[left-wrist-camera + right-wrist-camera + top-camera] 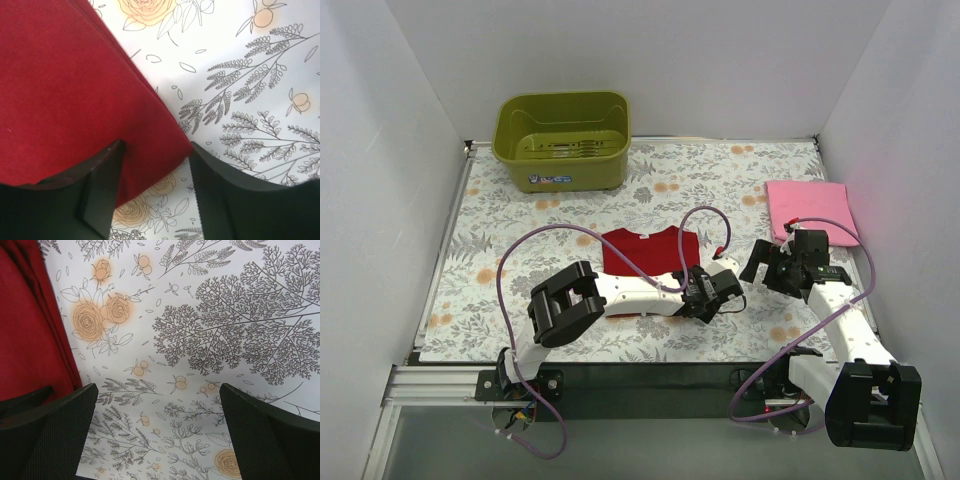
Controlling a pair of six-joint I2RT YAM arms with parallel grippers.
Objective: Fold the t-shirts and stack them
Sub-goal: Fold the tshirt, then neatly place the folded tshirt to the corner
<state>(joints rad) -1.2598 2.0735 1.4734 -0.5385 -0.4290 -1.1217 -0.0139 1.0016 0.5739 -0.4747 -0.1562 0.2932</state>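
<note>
Walls: plain white panels [720, 60] on three sides of the floral tablecloth [740, 190]
Near edge: aluminium rail [430, 385] bordering the tablecloth

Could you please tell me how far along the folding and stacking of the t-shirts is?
Done: the pink t-shirt lies folded at the far right. In hand: the red t-shirt, at centre, looks partly folded, with the left gripper open astride its corner; the right gripper is open over bare mat. Left: finishing the red fold and stacking the two shirts, which lie apart.
</note>
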